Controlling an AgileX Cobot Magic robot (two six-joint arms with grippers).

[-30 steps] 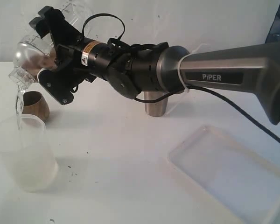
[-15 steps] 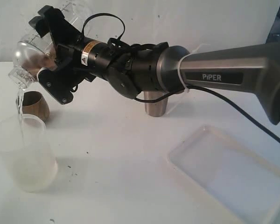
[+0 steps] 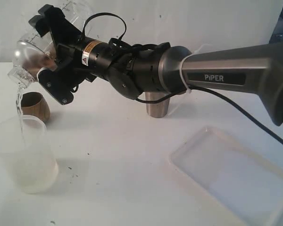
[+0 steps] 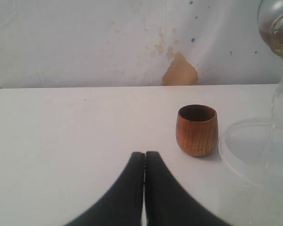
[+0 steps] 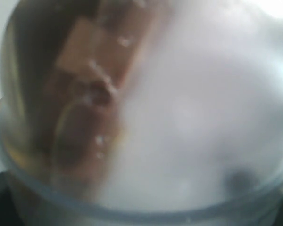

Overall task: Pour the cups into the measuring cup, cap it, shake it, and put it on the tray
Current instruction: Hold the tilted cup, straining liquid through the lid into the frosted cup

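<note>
Nearest the exterior camera, the frosted cup [image 3: 23, 157] stood upright on the white desk [image 3: 113, 155], with the tray [image 3: 236, 181] lying flat well apart to its right. Just behind the frosted cup sat the wooden cup [image 3: 35, 106], mouth up. Above them the right claw [image 3: 49, 54] gripped the measuring cup [image 3: 26, 59], its long axis slanting down to the left, rounded end lowest, a thin stream [image 4: 279, 92] falling into the frosted cup. The left claw [image 4: 144, 157] hung closed and empty over the desk. Farther back a steel cylinder [image 3: 158, 109] stood before a pale wall [image 3: 203, 23]
</note>
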